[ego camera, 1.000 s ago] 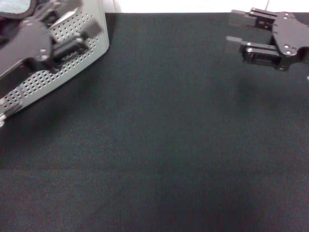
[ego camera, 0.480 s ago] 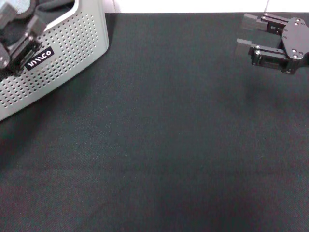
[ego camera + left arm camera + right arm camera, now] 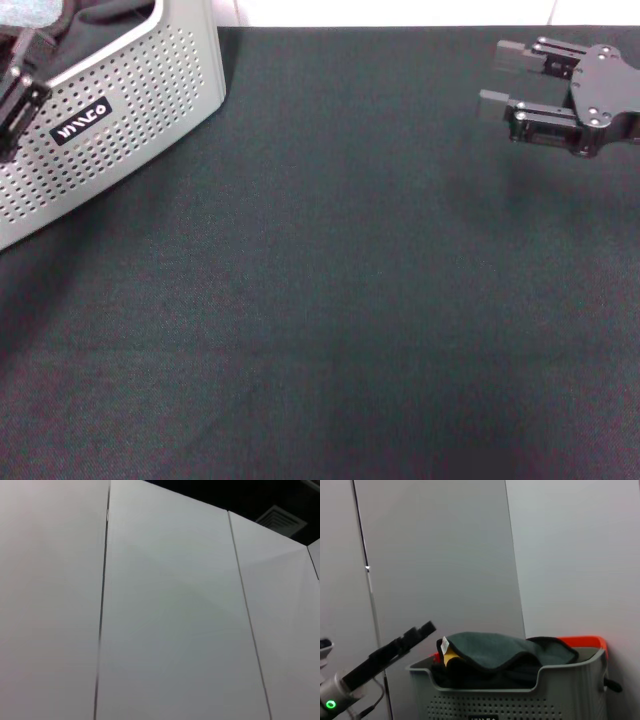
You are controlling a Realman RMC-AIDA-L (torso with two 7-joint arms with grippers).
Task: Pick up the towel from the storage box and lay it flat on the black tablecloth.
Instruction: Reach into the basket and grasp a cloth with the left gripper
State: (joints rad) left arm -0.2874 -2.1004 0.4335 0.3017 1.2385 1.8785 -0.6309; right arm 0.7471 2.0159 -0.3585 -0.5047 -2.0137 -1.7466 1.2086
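Observation:
The storage box (image 3: 150,90), light grey with perforated walls and a black logo plate, stands at the far left on the black tablecloth (image 3: 330,280). In the right wrist view the towel (image 3: 495,650) lies bunched in the box (image 3: 570,680), grey back up, with black trim, a yellow patch and a white label. My left gripper (image 3: 15,90) is at the box's front wall at the left edge, partly cut off; it also shows in the right wrist view (image 3: 415,634). My right gripper (image 3: 500,76) hovers open and empty at the far right, fingers pointing toward the box.
A light blue-grey cloth (image 3: 30,10) lies in the box's far corner. An orange edge (image 3: 582,641) shows at one end of the box. A white wall runs behind the table. The left wrist view shows white wall panels (image 3: 165,610) and a dark ceiling with a vent.
My left gripper has moved left from over the box's front wall to the picture's edge, uncovering the logo plate. My right gripper has shifted slightly and stays open.

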